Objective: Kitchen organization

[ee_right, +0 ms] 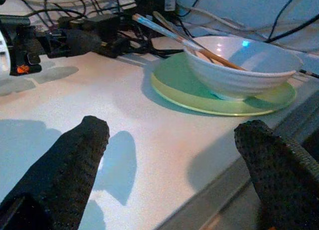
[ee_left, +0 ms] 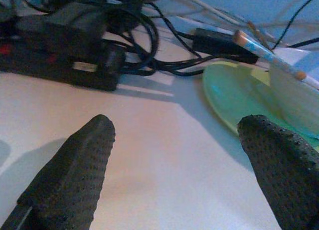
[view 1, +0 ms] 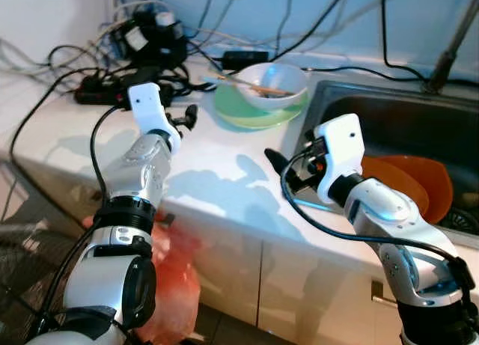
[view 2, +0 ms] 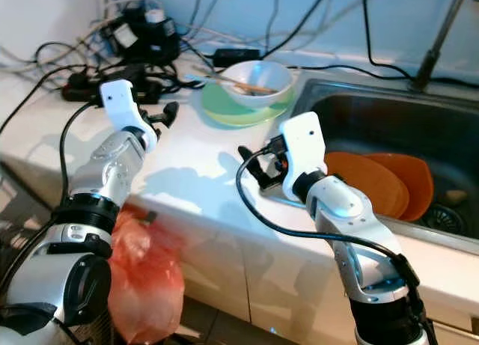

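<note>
White countertop [view 1: 224,173] runs across the scene, with white cabinet doors [view 1: 299,285] below it and a steel sink basin [view 1: 419,128] set into it on the robot's right.

Nearest, a red-orange plastic bag [view 1: 176,285] hangs in front of the cabinets beside the left arm.

Right gripper [ee_right: 174,155] hovers low over the counter edge next to the sink rim, fingers spread apart, nothing between them. Left gripper [ee_left: 174,155] is raised just above the counter on the left side, fingers likewise spread and empty, pointing toward the plate.

Two orange round plates [view 1: 408,184] lie overlapping inside the sink basin.

Further back, a pale green round plate [ee_right: 219,98] sits on the counter just beside the sink's left rim. A white ribbed bowl [ee_right: 244,65] rests on that plate, with chopsticks [ee_right: 174,35] leaning out over its rim.

Behind, a black power strip [ee_left: 60,70] lies among tangled black cables [view 1: 150,38] along the wall.
</note>
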### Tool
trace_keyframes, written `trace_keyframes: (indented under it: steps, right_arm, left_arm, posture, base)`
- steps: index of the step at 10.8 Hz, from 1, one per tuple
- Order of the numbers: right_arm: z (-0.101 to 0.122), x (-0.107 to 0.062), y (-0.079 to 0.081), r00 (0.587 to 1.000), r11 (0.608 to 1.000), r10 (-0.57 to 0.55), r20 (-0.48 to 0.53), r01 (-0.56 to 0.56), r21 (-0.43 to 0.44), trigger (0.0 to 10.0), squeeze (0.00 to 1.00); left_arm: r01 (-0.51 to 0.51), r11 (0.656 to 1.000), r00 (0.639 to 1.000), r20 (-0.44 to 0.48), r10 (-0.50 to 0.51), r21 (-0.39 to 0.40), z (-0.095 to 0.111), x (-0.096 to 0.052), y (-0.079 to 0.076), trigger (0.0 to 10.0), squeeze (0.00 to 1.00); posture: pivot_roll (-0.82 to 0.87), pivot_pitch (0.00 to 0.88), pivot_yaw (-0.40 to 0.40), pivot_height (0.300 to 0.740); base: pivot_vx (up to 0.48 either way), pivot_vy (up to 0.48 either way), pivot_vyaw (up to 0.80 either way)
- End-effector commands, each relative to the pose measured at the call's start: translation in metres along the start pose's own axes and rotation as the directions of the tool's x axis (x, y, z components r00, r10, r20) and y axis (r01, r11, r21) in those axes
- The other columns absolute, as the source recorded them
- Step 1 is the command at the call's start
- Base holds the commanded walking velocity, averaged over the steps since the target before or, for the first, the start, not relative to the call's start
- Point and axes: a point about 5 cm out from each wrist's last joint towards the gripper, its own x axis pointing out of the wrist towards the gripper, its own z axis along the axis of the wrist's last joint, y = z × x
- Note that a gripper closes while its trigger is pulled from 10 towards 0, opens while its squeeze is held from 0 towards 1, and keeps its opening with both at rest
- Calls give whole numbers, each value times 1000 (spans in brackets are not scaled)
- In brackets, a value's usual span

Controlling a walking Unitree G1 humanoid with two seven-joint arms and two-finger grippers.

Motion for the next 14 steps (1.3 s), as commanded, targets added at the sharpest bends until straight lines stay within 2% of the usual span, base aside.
trace_keyframes:
  steps: [1, 3, 6, 8, 11, 14]
  right_arm:
    - [3, -1, 0, 1000, 1000, -6, 6, 6, -5, 10000, 0]
    - [3, -1, -1, 1000, 1000, -6, 4, 6, -5, 10000, 0]
    - [2, 0, -1, 1000, 1000, -7, 0, 7, -8, 10000, 0]
    - [-1, 5, 0, 999, 999, -44, 7, 44, 16, 10000, 0]
    - [-4, 6, -1, 998, 997, -70, 8, 69, 29, 10000, 0]
    - [-6, 5, 2, 998, 997, -63, 0, 63, 33, 10000, 0]
  left_arm:
    - [11, 1000, 1000, 19, -11, 2, 6, 0, 1, 10000, 0]
    - [18, 1000, 1000, 20, -18, -1, 5, 0, -1, 10000, 0]
    - [22, 1000, 1000, -4, -22, -11, -3, -1, -3, 10000, 0]
    - [47, 996, 998, -44, -50, -72, -30, -8, -11, 10000, 0]
    - [74, 995, 988, -129, -82, -61, -72, -23, -17, 10000, 0]
    - [116, 991, 978, -163, -127, -72, -94, -35, -35, 10000, 0]
  posture:
    - [-115, 0, 93, 740]
    - [-116, 0, 94, 740]
    - [-115, 0, 93, 740]
    - [-107, 0, 85, 740]
    - [-107, 0, 88, 740]
    - [-120, 0, 74, 740]
  base:
    - [0, 0, 0]
    - [0, 0, -259]
    - [0, 0, -800]
    - [0, 0, -794]
    - [0, 0, -800]
    - [0, 0, -800]
